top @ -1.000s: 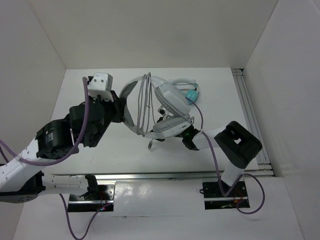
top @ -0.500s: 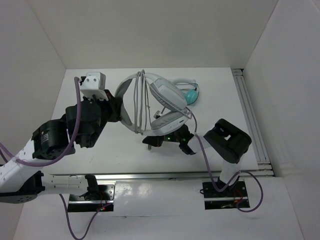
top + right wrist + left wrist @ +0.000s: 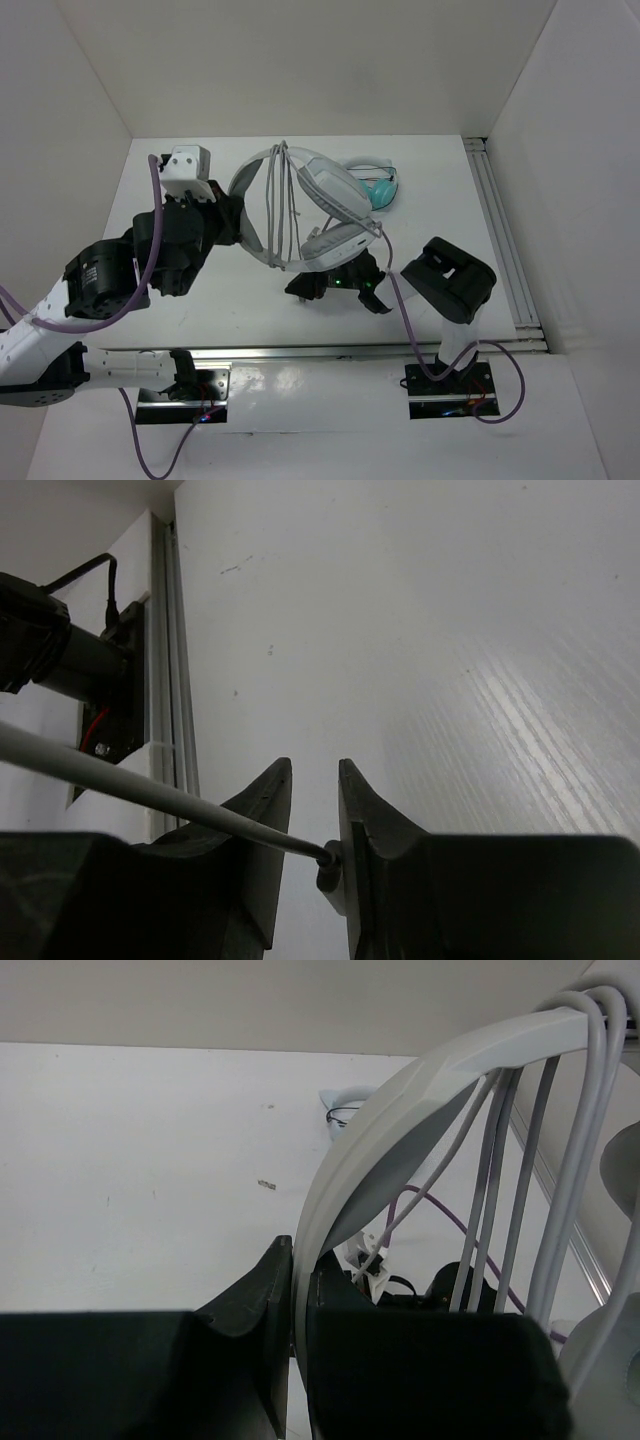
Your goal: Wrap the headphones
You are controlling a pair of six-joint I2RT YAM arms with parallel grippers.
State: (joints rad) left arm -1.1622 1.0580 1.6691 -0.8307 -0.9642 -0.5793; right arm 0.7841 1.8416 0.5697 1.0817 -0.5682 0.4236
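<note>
The light-grey headphones point(image 3: 335, 190) hang above the table with the thin grey cable point(image 3: 272, 210) looped several times round the wide headband. My left gripper point(image 3: 243, 215) is shut on the headband point(image 3: 400, 1110); in the left wrist view the left gripper point(image 3: 298, 1255) has the band clamped between its black fingers. My right gripper point(image 3: 300, 288) is low under the earcups. In the right wrist view the right gripper point(image 3: 313, 765) is partly open, with the cable's plug end point(image 3: 330, 865) between its fingers against the right one and the cable point(image 3: 150, 790) running off to the left.
The smaller teal headphones point(image 3: 380, 188) lie on the table behind the grey pair. A metal rail point(image 3: 500, 230) runs along the right side. White walls enclose the table on the left, back and right.
The right gripper has moved down slightly and opened a little below the headphones. The left gripper has held the headphones almost still.
</note>
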